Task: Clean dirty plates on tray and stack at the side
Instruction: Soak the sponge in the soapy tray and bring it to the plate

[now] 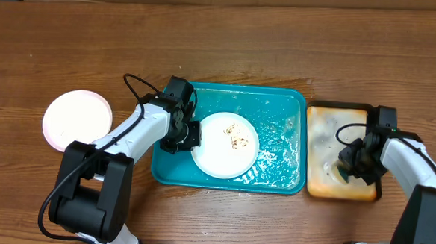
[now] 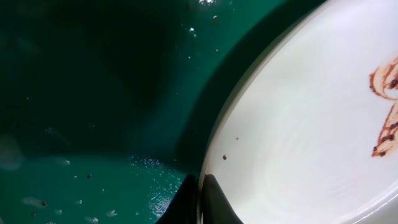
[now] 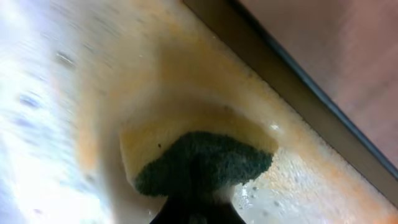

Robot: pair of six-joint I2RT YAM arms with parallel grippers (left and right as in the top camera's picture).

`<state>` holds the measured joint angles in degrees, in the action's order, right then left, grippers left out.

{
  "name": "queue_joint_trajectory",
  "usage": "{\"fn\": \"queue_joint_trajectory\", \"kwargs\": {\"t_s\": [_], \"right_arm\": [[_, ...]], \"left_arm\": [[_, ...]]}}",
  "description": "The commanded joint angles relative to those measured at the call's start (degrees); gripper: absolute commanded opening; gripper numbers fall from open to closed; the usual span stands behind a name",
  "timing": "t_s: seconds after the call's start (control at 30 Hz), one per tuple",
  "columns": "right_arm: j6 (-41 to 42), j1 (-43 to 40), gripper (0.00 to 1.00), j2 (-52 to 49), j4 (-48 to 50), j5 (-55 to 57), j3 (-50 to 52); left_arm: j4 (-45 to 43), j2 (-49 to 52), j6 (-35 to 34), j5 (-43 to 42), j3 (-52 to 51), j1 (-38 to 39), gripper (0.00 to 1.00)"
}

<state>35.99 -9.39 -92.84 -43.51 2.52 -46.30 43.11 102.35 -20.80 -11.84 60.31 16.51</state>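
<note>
The teal tray sits at the middle of the wooden surface, and its floor is wet and glossy. Inside it, toward its left half, lies the smeared plate, white and round, with brown smears a little right of its centre.

The left tool is inside the tray by the left wall, at the plate's left rim, and is clenched on that rim. In the left wrist view one dark finger lies over the top of the white edge. The other shows just to the left of it, with the rim pinched between them. The rest of the plate spreads from the tool toward the tray's middle, with the smears on the side away from the grip. A dark shadow runs along under the rim; whether that edge is raised off the tray floor cannot be told.

A second plate, pale and round, rests on the surface well to the left of the tray, apart from both tools. Glare hides its face.

Just beside the tray's right wall stands a small tray, black-rimmed, cream inside with orange stains. The right tool is down inside it, about midway across and well apart from the smeared plate. Its fingers grasp a dark green sponge, which in the right wrist view sits against the wet, stained floor.
</note>
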Motion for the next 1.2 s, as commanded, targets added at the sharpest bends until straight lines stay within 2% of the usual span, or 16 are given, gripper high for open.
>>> {"fn": "queue_joint_trajectory", "kwargs": {"t_s": [0.0, 0.27, 0.4, 0.6, 0.7, 0.83, 0.93, 1.07, 1.17], "right_arm": [[-4.59, 0.07, 0.04, -9.22, 4.63, -8.04, 3.3], [-8.35, 0.04, 0.04, -0.02, -4.35, -8.44, -6.54], [-11.96, 0.07, 0.04, 5.01, -7.13, -12.79, -11.69], [-21.38, 0.07, 0.04, 10.6, -7.17, -26.91, -14.21], [-28.89, 0.83, 0.04, 11.26, -7.69, -37.11, -14.21], [-38.45, 6.05, 0.04, 10.64, -10.29, -45.33, -14.08], [-40.46, 13.25, 0.04, 9.62, -10.12, -45.55, -14.08], [-40.09, 22.49, 0.04, 7.23, -5.79, -45.48, -14.08], [-36.5, 28.09, 0.04, 3.85, -0.94, -45.31, -14.08]], "left_arm": [[0.37, 1.46, 1.53, -0.02, 0.5, 0.02, 0.04], [0.39, 1.46, 1.53, -0.04, 0.5, 0.02, 0.04], [0.02, 1.46, 2.23, -0.02, 0.5, 0.02, 0.04], [-2.23, 1.46, 3.67, 2.23, 0.5, 0.02, 0.04], [-3.41, 1.46, 3.72, 3.67, 0.5, 0.02, 0.04], [-3.91, 1.46, 3.72, 3.43, 0.5, 0.02, 0.04], [-4.0, 1.46, 3.69, 3.23, 0.5, 0.02, 0.04], [-3.91, 1.46, 3.72, 2.49, 0.5, 0.02, 0.04], [-3.78, 1.46, 3.69, 1.2, 0.5, 0.02, 0.04]]}}
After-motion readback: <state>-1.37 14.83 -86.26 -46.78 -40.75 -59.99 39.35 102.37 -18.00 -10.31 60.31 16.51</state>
